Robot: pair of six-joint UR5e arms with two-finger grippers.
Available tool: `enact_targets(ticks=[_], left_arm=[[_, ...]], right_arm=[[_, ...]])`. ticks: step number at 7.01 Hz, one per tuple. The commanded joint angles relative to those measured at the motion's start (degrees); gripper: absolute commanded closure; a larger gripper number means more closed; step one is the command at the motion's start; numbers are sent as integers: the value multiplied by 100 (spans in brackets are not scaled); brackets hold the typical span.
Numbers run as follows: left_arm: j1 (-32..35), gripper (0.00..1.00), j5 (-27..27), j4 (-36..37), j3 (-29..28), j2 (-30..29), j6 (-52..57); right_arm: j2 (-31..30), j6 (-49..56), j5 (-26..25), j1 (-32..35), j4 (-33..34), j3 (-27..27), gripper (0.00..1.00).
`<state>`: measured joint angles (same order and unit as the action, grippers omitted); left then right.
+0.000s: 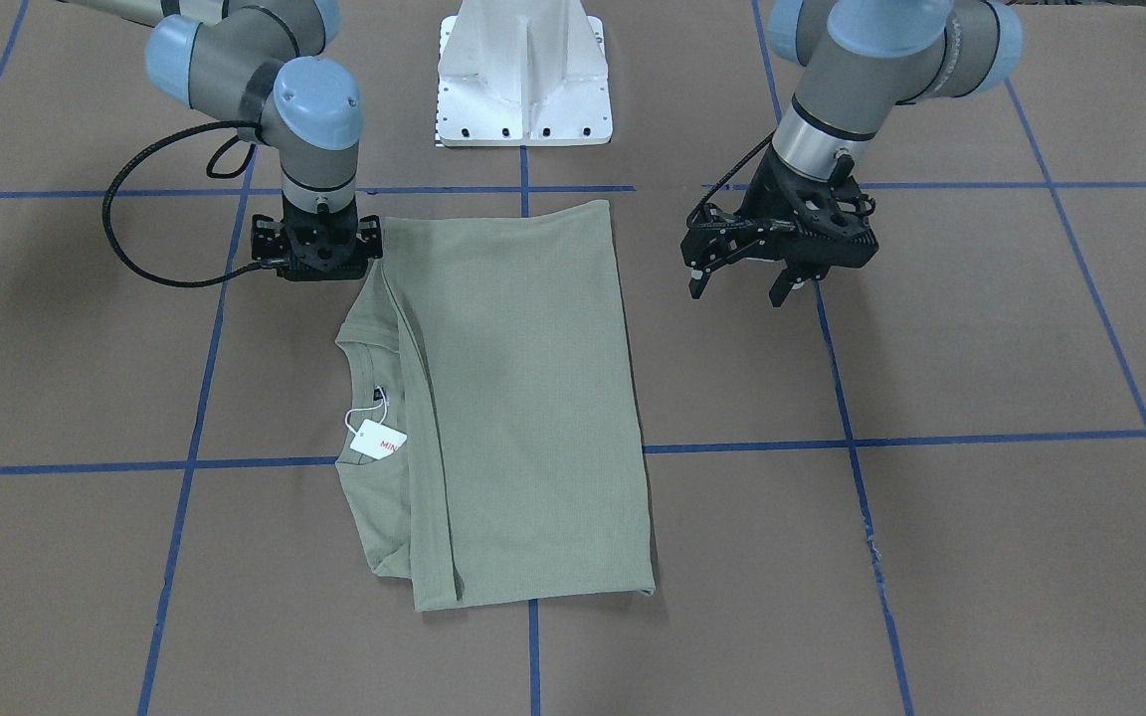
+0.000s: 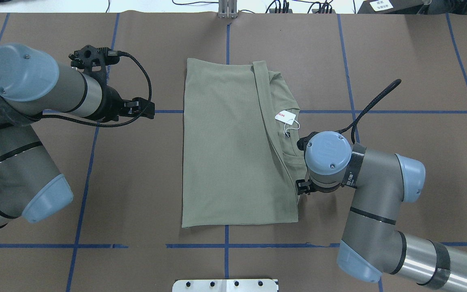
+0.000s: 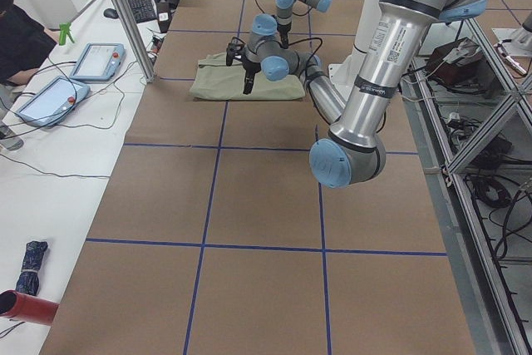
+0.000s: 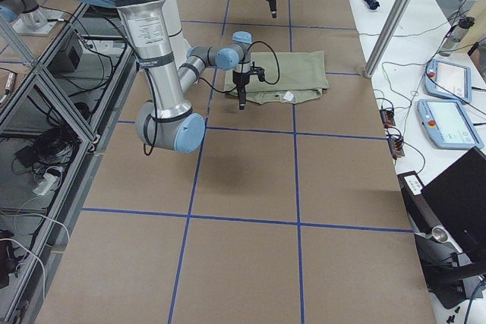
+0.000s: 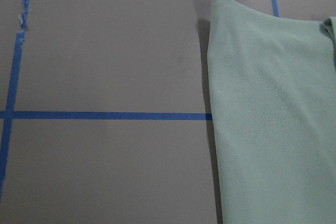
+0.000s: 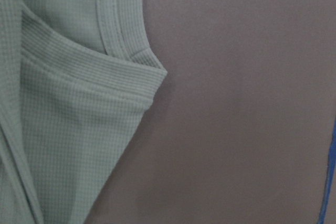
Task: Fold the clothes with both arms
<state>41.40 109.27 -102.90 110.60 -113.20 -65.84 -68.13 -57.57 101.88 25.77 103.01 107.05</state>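
Lying flat in the middle of the brown surface [image 1: 981, 338], the sage-green shirt [image 1: 533, 398] is folded into a rectangle, with its round neck and white hang tag [image 1: 379, 440] with red lettering turned toward the robot's right side. The left fingers [image 1: 696, 281] hang spread apart, gripping nothing, above bare surface near the shirt's opposite long edge but clear of it. The right fingers [image 4: 241, 99] point straight down just beside the shirt's corner nearest the robot; they are open, though the wrist hides them from above.
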Motion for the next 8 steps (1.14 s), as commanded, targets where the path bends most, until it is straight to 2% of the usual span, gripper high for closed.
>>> enact_targets(ticks=[1, 3, 5, 8], left_arm=[[-1, 0, 7, 7, 40, -9, 27], [-1, 0, 7, 7, 49, 8, 53], [8, 0, -19, 16, 84, 35, 62], [17, 0, -63, 7, 382, 8, 36]], right_arm=[[237, 26, 8, 147, -53, -8, 0], [921, 254, -10, 279, -62, -366, 0], [1633, 639, -1, 331, -80, -1208, 0], [1952, 1071, -1, 463, -658, -2054, 0]])
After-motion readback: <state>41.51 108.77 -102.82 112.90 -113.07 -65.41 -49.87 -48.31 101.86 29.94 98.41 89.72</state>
